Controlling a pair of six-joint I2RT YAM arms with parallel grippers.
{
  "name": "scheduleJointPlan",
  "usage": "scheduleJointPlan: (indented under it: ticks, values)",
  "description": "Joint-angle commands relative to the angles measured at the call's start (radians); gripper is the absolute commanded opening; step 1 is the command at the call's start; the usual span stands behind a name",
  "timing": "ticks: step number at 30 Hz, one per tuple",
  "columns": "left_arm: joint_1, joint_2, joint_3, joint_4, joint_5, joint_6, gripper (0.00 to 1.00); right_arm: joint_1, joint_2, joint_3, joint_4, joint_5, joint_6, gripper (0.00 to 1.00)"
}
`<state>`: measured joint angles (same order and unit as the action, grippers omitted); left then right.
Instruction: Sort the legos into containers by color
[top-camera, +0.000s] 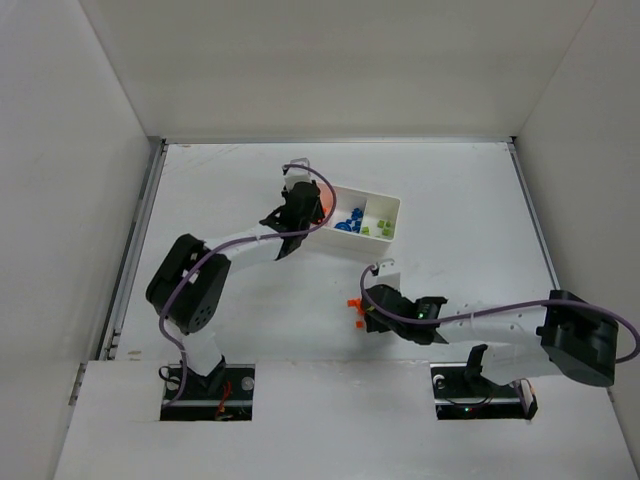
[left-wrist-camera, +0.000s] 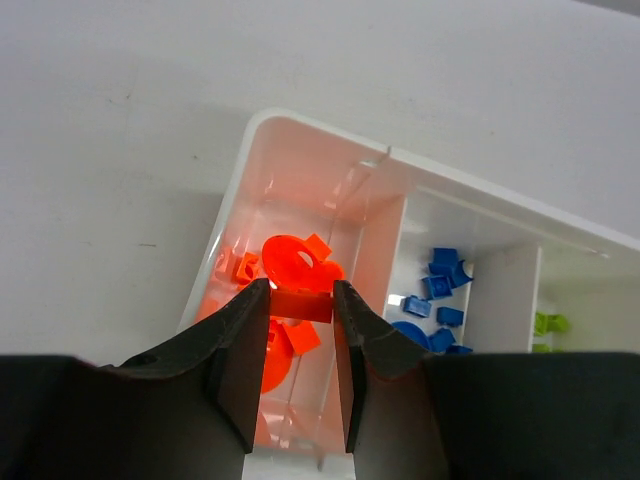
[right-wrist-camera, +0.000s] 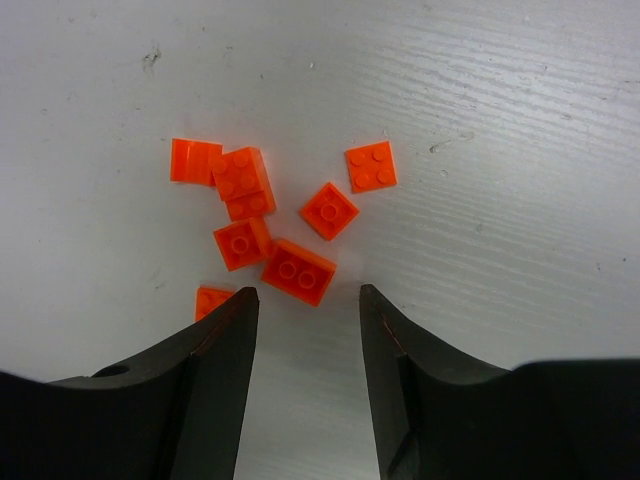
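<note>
Left gripper (left-wrist-camera: 301, 292) pinches one orange brick (left-wrist-camera: 300, 306) over the three-compartment tray (left-wrist-camera: 300, 135); right gripper (right-wrist-camera: 305, 295), partly open, hovers over roughly seven orange bricks (right-wrist-camera: 240, 243).

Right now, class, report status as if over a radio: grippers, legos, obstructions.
Left gripper shut on orange lego, over orange compartment. Right gripper open above loose orange legos. Nothing in the way.

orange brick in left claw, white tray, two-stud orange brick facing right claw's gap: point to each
held orange plastic brick (left-wrist-camera: 300, 306), left wrist view, front face
white plastic divided tray (left-wrist-camera: 300, 175), left wrist view, far wall
flat orange two-stud brick (right-wrist-camera: 299, 271), right wrist view, top
</note>
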<state>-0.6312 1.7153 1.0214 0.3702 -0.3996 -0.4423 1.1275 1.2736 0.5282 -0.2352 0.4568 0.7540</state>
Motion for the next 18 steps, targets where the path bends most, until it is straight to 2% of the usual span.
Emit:
scheduleJointPlan:
  ticks: [1,5,9,13,18]
  values:
    - [0.011,0.041,0.083,0.021,0.033,0.008,0.27,0.002,0.018,0.056,0.019,0.029,-0.015,0.50]
    - [0.015,0.092,0.120,0.010,0.024,0.020,0.30,0.004,0.058,0.072,0.028,0.029,-0.028,0.50]
    - [0.014,0.110,0.140,-0.010,0.019,0.024,0.41,0.001,0.078,0.073,0.039,0.037,-0.027,0.46]
    - [0.000,0.058,0.117,0.001,0.024,0.017,0.50,-0.004,0.087,0.073,0.033,0.051,-0.031,0.40]
    - [-0.035,-0.081,0.053,0.010,0.038,0.017,0.51,-0.007,0.069,0.070,0.027,0.060,-0.031,0.33]
